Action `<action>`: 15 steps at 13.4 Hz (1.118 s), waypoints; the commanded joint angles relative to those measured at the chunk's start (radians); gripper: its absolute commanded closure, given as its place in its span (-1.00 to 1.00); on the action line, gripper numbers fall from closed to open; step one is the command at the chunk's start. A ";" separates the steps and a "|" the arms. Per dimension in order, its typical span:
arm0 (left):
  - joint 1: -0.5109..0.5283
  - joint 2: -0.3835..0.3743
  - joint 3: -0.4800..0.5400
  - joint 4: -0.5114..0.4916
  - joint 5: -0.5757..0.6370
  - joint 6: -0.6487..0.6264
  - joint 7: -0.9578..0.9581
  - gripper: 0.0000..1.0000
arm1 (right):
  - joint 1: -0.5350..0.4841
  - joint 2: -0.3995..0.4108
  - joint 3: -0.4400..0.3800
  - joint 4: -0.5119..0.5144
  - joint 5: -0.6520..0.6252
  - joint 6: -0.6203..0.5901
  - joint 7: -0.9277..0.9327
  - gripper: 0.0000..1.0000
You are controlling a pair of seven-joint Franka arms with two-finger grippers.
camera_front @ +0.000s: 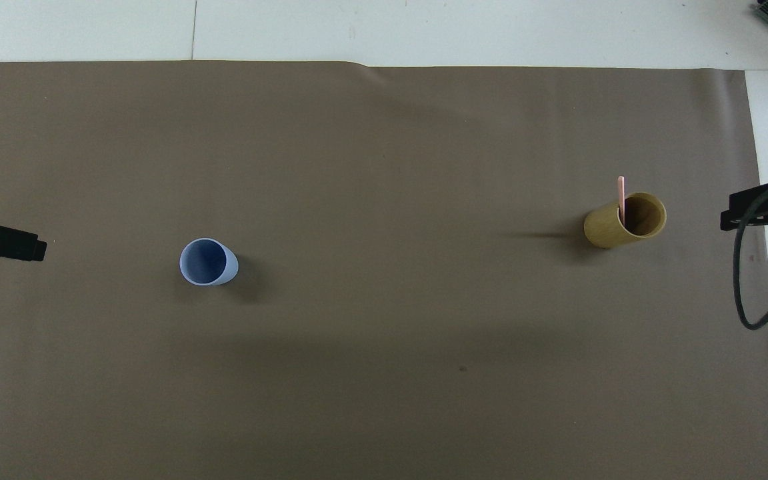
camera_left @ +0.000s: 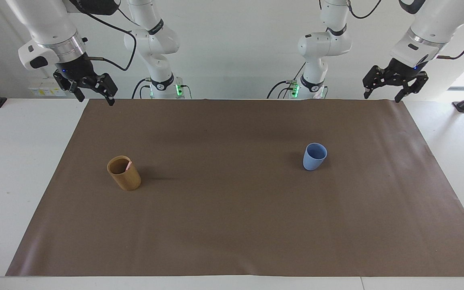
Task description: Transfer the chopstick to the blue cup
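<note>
- The chopstick (camera_front: pixel 621 195) stands in the tan cup (camera_front: pixel 624 221), leaning on the rim, its pink top sticking out well above it; it is toward the right arm's end of the brown mat (camera_left: pixel 232 225).
- The blue cup (camera_left: pixel 314 156) stands upright and empty toward the left arm's end, well apart from the tan cup.
- The right gripper (camera_left: pixel 92 89) hangs over the middle of the mat's end on its side, fingers spread and holding nothing; the left gripper (camera_left: pixel 380 87) hangs likewise over the opposite end, spread and empty. Neither is near a cup.
- Risk, as I judge it: the stick is thin, so a pinch could slip off — or the fingers could knock the tall tan cup over. On delivery, a leaning stick might tip the small blue cup.
- The overhead view shows the exposed length of the stick and how it leans against the wall; the facing view reduces it to a pink fleck at the rim, yet alone shows how high both grippers hang and their spread fingers.
</note>
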 commanded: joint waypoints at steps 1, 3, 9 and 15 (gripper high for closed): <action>0.002 -0.045 0.003 -0.061 -0.013 0.011 0.006 -1.00 | -0.005 -0.024 0.005 -0.029 -0.006 0.016 0.006 -1.00; -0.004 -0.042 0.003 -0.084 -0.013 0.018 0.004 -1.00 | -0.005 -0.024 0.005 -0.029 -0.006 0.016 0.006 -1.00; -0.036 -0.025 -0.001 -0.162 -0.013 0.165 -0.120 -1.00 | -0.005 -0.023 0.005 -0.027 -0.006 0.017 0.005 -1.00; -0.090 -0.033 -0.004 -0.363 -0.014 0.341 -0.234 -1.00 | -0.004 -0.023 0.007 -0.029 -0.006 0.017 0.005 -1.00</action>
